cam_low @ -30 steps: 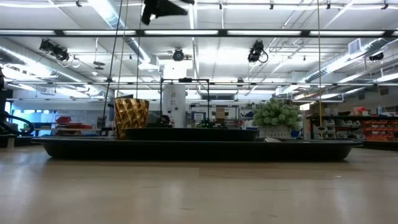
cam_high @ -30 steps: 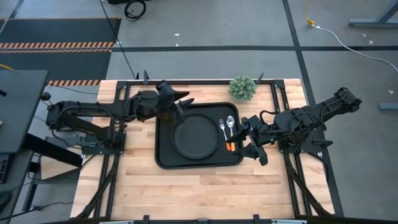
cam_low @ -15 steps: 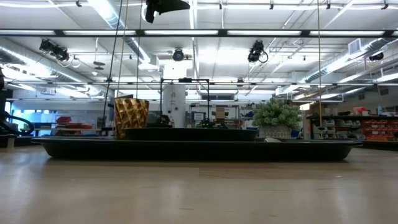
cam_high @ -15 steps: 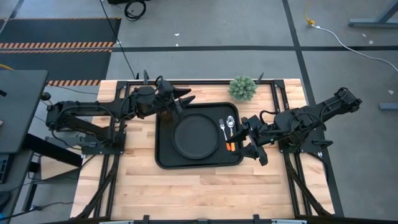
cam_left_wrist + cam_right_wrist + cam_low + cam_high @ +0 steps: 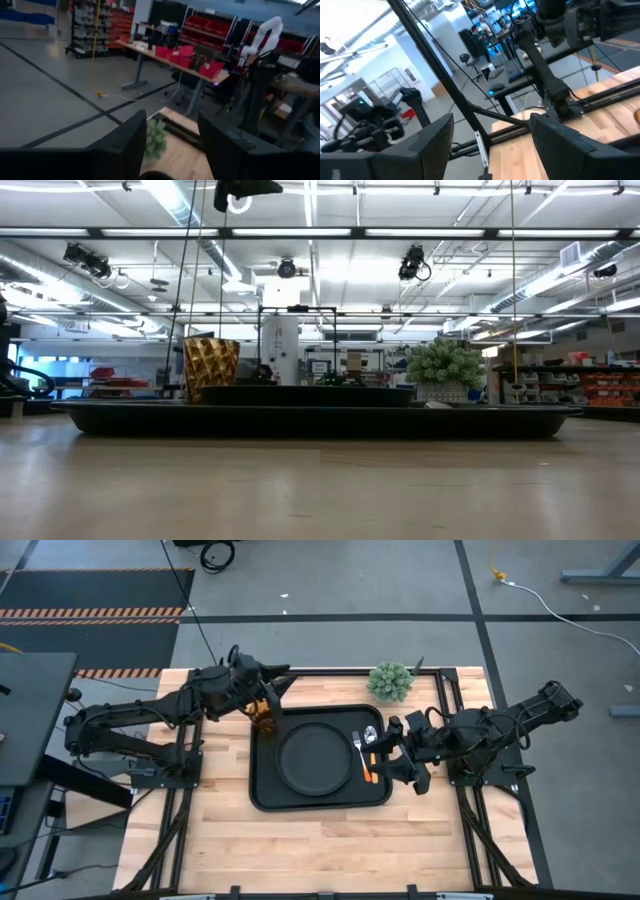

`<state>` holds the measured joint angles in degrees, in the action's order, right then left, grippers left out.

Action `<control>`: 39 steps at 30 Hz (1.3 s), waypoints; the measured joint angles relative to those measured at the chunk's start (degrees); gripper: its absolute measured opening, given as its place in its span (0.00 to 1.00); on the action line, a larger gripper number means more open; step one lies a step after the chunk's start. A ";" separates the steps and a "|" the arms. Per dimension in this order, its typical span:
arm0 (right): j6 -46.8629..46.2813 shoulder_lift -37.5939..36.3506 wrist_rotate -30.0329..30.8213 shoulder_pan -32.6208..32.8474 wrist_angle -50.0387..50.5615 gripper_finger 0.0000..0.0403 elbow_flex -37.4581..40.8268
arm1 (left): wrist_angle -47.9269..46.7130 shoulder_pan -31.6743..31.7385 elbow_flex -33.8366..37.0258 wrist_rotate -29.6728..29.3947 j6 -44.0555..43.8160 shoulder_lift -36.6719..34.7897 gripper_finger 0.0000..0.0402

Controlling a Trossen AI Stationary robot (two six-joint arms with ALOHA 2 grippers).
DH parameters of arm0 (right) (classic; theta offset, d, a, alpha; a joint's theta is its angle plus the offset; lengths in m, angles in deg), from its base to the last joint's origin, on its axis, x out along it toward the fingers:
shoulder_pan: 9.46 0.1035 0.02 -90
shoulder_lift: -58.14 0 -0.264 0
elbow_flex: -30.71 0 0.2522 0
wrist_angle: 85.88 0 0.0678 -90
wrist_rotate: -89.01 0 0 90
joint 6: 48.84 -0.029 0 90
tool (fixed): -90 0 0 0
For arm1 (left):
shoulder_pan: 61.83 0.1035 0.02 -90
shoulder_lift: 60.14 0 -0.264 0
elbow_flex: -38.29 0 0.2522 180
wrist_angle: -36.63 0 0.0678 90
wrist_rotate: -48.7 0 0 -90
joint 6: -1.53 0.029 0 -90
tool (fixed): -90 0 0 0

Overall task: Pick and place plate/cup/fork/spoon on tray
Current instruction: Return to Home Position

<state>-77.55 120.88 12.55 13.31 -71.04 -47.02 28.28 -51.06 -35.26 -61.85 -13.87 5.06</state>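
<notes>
Standing in the tray's far-left corner, the cup looks light, rigid and slick, best pinched across its faceted sides; both claws, left and right, are open, empty.

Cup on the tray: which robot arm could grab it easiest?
Left. Its open tool hovers high above the cup at the tray's corner on that side. The right tool is across the tray, high above the fork and spoon.

A spiky green plant stands on the wooden table.
</notes>
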 joint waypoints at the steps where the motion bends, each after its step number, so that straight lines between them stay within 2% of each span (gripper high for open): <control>1: 0.00 -0.03 -0.06 -0.05 -0.85 0.66 -0.01 | -1.04 0.13 0.00 0.00 -0.02 -0.32 0.46; 12: 0.83 -0.10 -0.77 -0.47 -2.60 0.66 -0.02 | -7.39 0.26 0.00 0.04 -1.94 -0.31 0.46; 14: 0.42 -0.40 -3.89 -0.75 -2.25 0.66 -0.02 | -7.59 0.26 0.00 0.02 -1.97 -0.34 0.46; 17: 2.59 -1.03 -11.71 -2.11 -2.21 0.66 -0.02 | -7.98 0.26 0.00 0.02 -1.92 -0.31 0.46; 19: 3.20 -1.71 -13.63 -2.33 -1.65 0.66 -0.02 | -9.14 0.20 0.00 0.25 -2.05 -0.36 0.46; 25: 7.83 -5.16 -12.95 -2.29 3.06 0.66 -0.02 | -16.16 -0.33 -0.02 5.59 -6.74 -0.32 0.46; 31: 6.22 -7.84 -7.60 -2.63 12.23 0.66 -0.02 | -19.15 -0.45 -0.02 5.80 -5.63 -0.40 0.46; 35: 4.41 -7.93 -4.31 -5.58 18.15 0.66 0.25 | -19.54 -2.49 -0.02 5.80 -3.37 -0.40 0.46; 37: 4.27 -7.68 -6.35 -8.15 16.96 0.66 1.65 | -19.54 -3.84 -0.02 5.82 -2.96 -0.38 0.46; 39: 3.85 -7.65 -12.05 -11.48 13.93 0.66 4.22 | -19.52 -4.97 -0.02 5.50 -2.85 -0.36 0.46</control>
<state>-73.70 113.23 0.50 1.83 -57.11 -42.80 8.76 -56.03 -35.28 -56.35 -16.72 4.70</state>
